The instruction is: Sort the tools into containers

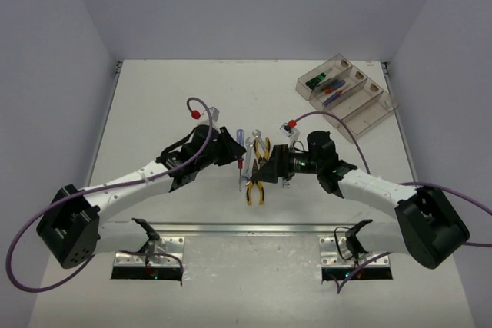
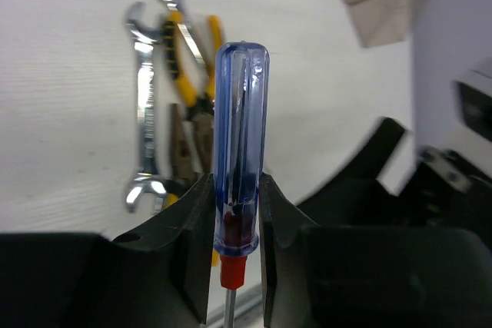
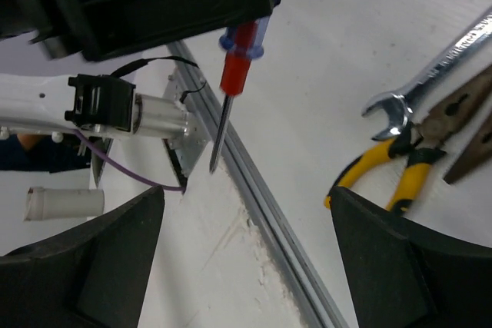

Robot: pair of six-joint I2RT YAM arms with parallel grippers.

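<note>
Screwdriver (image 2: pixel 241 136), blue-and-red, clamped by its handle in left gripper (image 2: pixel 234 217), table centre, tip toward 6 o'clock | right gripper (image 3: pixel 246 259) spread wide, holding nothing, at 3 o'clock of it | wrenches (image 2: pixel 143 113), pliers (image 3: pixel 392 170) flat between both grippers | bin tray (image 1: pixel 378 111) at 1 o'clock

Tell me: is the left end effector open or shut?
Shut on the blue screwdriver: in the left wrist view, the left end effector has both fingers pressed against its handle.

Clear-blue-and-red-handled screwdriver (image 1: pixel 240 151) mid white table (image 1: pixel 154 97), between left gripper (image 2: pixel 234 213) fingers; two silver steel wrenches (image 2: pixel 144 113) and two yellow-and-black-handled pliers (image 1: pixel 256 188) just right of it; four-bin clear smoky plastic tray (image 1: pixel 369 115) back right; green-and-black-handled screwdriver (image 1: pixel 315 81) in its leftmost bin.
</note>
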